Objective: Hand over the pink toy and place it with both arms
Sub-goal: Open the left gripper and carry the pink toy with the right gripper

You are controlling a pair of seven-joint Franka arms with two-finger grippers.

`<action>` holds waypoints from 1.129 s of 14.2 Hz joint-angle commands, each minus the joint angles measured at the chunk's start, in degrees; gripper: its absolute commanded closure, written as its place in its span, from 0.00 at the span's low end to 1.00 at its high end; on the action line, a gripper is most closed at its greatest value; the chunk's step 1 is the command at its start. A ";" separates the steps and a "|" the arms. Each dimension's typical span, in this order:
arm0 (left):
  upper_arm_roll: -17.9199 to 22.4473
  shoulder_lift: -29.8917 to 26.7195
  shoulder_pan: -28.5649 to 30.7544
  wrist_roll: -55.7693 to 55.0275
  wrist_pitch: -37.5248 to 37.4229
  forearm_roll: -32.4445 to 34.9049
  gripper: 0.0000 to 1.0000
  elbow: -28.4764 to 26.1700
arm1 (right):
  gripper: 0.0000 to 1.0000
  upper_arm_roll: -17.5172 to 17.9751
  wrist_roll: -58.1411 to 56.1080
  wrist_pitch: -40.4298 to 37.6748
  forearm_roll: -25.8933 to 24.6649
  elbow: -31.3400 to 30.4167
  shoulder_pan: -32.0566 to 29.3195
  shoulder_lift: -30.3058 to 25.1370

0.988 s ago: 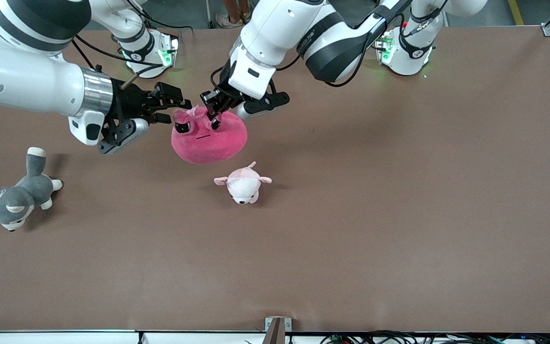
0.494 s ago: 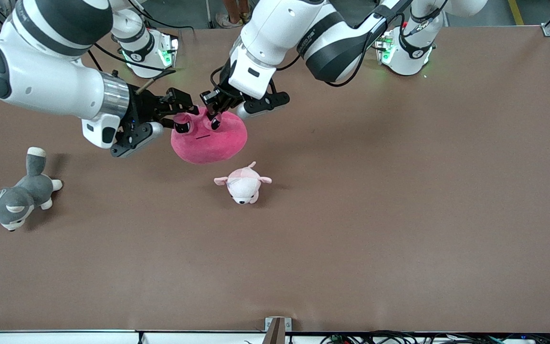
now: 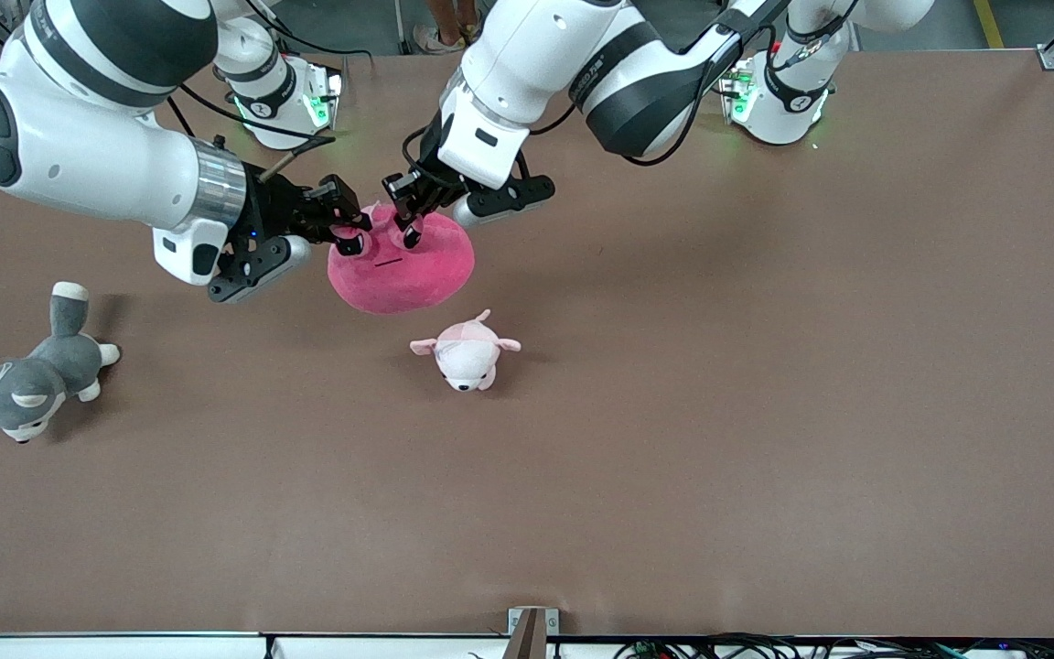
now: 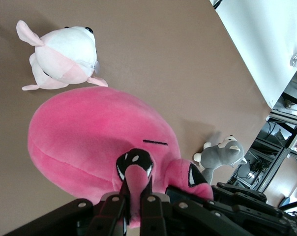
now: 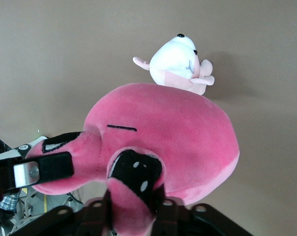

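Hanging above the table (image 3: 673, 439) in the upper middle of the front view, the pink toy (image 3: 403, 270), its ear flaps being pinched by the left gripper (image 3: 406, 220) and the right gripper (image 3: 344, 229), the pale pink plush (image 3: 466, 354) lying just below.

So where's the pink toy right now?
The pink toy hangs over the table, pinched by both the left gripper and right gripper, above the pale plush.
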 commanded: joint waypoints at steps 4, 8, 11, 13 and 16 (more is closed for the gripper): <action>0.06 0.64 -0.54 -0.23 0.46 -0.23 0.86 1.64 | 1.00 -0.22 0.50 -0.11 -0.48 0.97 -0.18 -0.27; 0.50 -0.06 -0.36 -0.67 -0.42 -0.14 0.00 1.38 | 1.00 -0.31 0.33 -0.81 -0.66 2.82 -3.08 -0.35; 1.03 -1.55 0.51 -0.15 -4.71 0.56 0.00 1.29 | 1.00 -0.31 -0.11 -3.88 -0.66 2.82 -4.92 -0.79; 1.99 -4.00 2.53 0.12 -10.32 3.80 0.00 0.77 | 1.00 -0.31 -1.86 -6.68 -0.75 2.65 -8.95 -0.71; 2.00 -4.63 6.57 2.13 -21.75 11.00 0.00 0.76 | 1.00 -0.31 -3.89 -6.87 -4.85 2.56 -13.97 -0.53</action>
